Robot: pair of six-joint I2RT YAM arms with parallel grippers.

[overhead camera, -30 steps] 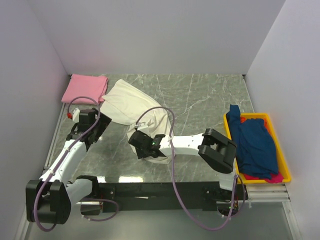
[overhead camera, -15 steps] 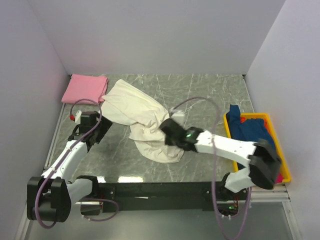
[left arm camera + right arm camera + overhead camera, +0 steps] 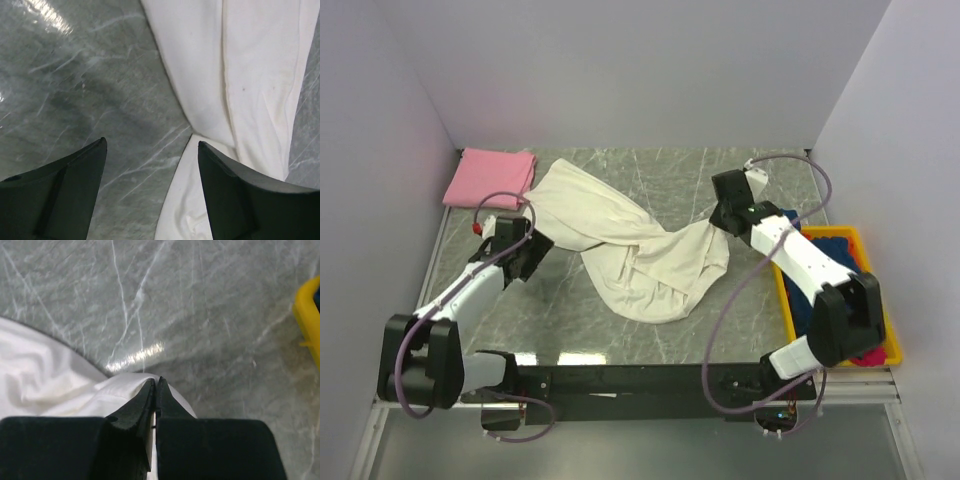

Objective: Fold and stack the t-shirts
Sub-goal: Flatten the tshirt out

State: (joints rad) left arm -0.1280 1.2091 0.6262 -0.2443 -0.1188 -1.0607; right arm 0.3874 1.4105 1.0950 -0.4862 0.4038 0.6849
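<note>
Currently one cream t-shirt (image 3: 650, 265), right hand (image 3: 156, 384) pinching it, one pink t-shirt (image 3: 490, 177)

The right gripper (image 3: 156, 384) pinches an edge of the cream-white t-shirt (image 3: 55, 385); the yellow bin (image 3: 309, 315) lies to its right.

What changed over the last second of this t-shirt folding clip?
The right gripper closed on an edge of the cream t-shirt and dragged it right and toward the far side, stretching the cloth out. The left gripper stayed open beside it. The folded pink t-shirt did not move.
</note>
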